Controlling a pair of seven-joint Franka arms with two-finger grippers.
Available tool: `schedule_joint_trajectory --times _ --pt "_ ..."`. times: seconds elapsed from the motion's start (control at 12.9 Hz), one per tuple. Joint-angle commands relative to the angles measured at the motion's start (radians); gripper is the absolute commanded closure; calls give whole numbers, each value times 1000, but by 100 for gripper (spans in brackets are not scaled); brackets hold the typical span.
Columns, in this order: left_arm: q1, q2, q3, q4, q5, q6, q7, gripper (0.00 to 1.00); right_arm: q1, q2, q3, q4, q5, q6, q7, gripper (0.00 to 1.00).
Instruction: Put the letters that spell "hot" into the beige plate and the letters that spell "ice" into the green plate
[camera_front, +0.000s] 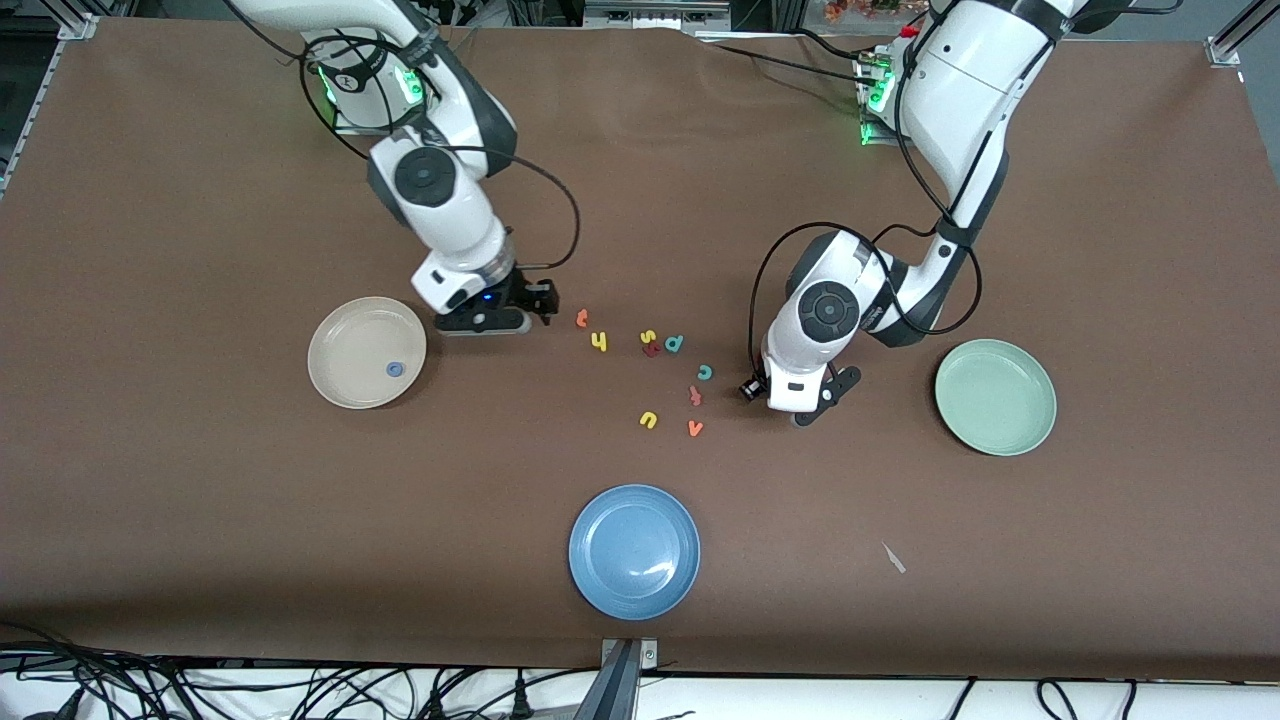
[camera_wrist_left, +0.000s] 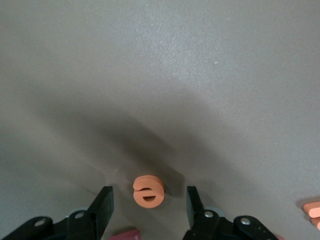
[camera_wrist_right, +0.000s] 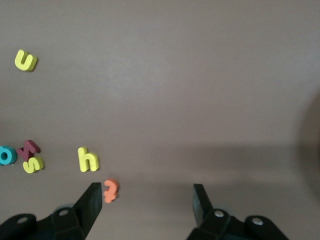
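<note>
My left gripper (camera_front: 808, 405) is low over the table beside the green plate (camera_front: 995, 440), open, with the orange e (camera_wrist_left: 148, 190) lying untouched between its fingers. A maroon piece (camera_wrist_left: 125, 234), cut off by the frame, lies close by. The teal c (camera_front: 705, 372) lies in the loose cluster. My right gripper (camera_front: 490, 318) hovers open beside the beige plate (camera_front: 345, 335), which holds the blue o (camera_front: 395, 369). The orange t (camera_wrist_right: 110, 190) lies just inside one finger, with the yellow h (camera_wrist_right: 88, 159) a little past it.
A blue plate (camera_front: 634, 595) sits nearest the front camera. Mid-table lie a yellow s (camera_front: 648, 337), a maroon letter (camera_front: 652, 349), a teal d (camera_front: 674, 343), a yellow u (camera_front: 648, 420), an orange v (camera_front: 695, 428) and another orange letter (camera_front: 695, 396).
</note>
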Motion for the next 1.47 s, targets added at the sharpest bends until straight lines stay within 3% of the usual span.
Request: schedule_joint_trajectory --times 0.0,0.15,0.31,0.7,0.93,1.16,1.39 --pt "-7 -22 9 -25 -21 7 41 46 47 78 -4 37 -155 14 222 18" --pt "-5 -13 9 -23 -21 6 43 51 80 118 -4 34 -249 28 397 18" --pt "-2 -10 9 -23 -19 6 44 53 108 140 -4 37 -258 31 496 18" --pt "1 -10 9 -23 -19 4 57 80 137 190 -4 37 -270 86 581 19" --pt "21 -22 9 -16 -21 -4 93 99 143 215 -4 38 -347 100 613 20" --pt "73 -163 6 7 -36 -216 264 100 143 218 -5 38 -381 102 610 25" --pt "194 -319 6 17 -125 -446 522 100 143 225 -8 44 -410 103 599 31"
